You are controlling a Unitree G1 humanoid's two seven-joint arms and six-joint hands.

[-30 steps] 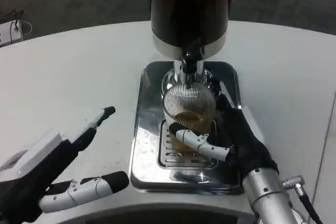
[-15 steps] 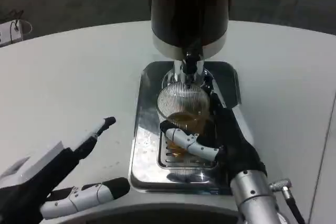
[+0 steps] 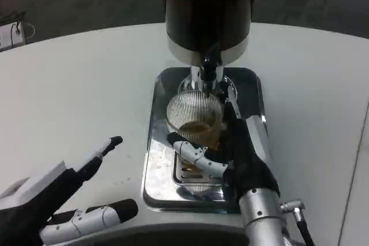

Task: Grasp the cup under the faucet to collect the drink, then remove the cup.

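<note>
Right hand [image 3: 242, 156] holding cup [image 3: 194, 120], sliding it left and up, toward 11 o'clock on tray [image 3: 158, 171]; cup sitting under faucet [image 3: 206, 73] now, some brown drink inside. Left hand [image 3: 63, 200] waiting wide, empty, at 8 o'clock, drifting a bit lower. Filling looking ready to go on

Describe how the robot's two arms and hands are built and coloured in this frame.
Left hand: white back plate, black underside, white fingers with black tips. Right hand: mostly black, with white-segmented fingers. The right forearm is a silver cylinder with a metal plug and black cable at its side.
</note>
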